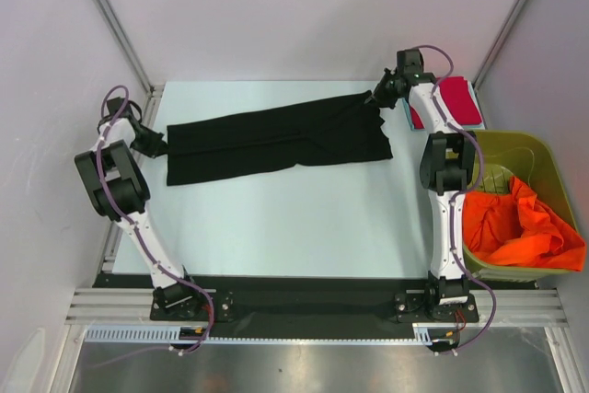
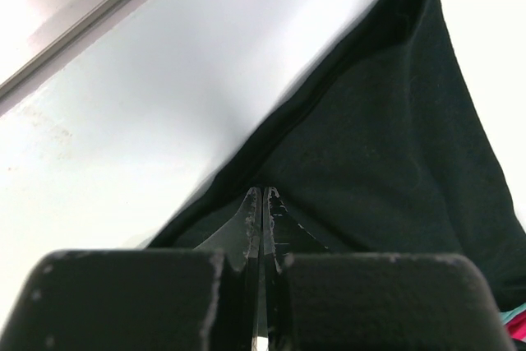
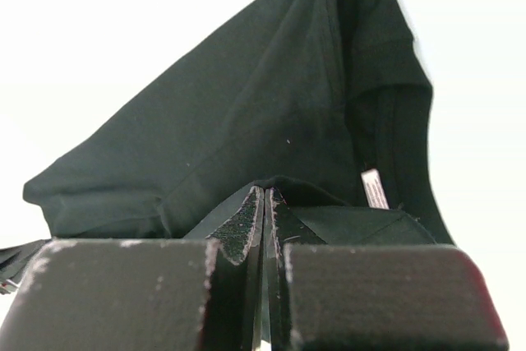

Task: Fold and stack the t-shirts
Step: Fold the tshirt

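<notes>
A black t-shirt (image 1: 276, 140) lies folded into a long band across the back of the table, stretched between both arms. At its left end, my left gripper (image 1: 158, 143) is shut on the cloth edge; in the left wrist view the jaws (image 2: 262, 191) meet with the black t-shirt (image 2: 370, 154) fanning out from them. My right gripper (image 1: 375, 98) is shut on the right end, with the black t-shirt (image 3: 246, 113) bunched at the closed tips (image 3: 264, 190) and a white label (image 3: 374, 188) showing. A folded red t-shirt (image 1: 456, 98) lies at the back right. An orange t-shirt (image 1: 515, 227) is crumpled in the bin.
An olive-green bin (image 1: 543, 149) stands off the table's right edge beside the right arm. Grey walls and aluminium posts (image 1: 110, 16) close in the back corners. A metal rail (image 2: 74, 22) runs along the table's left side.
</notes>
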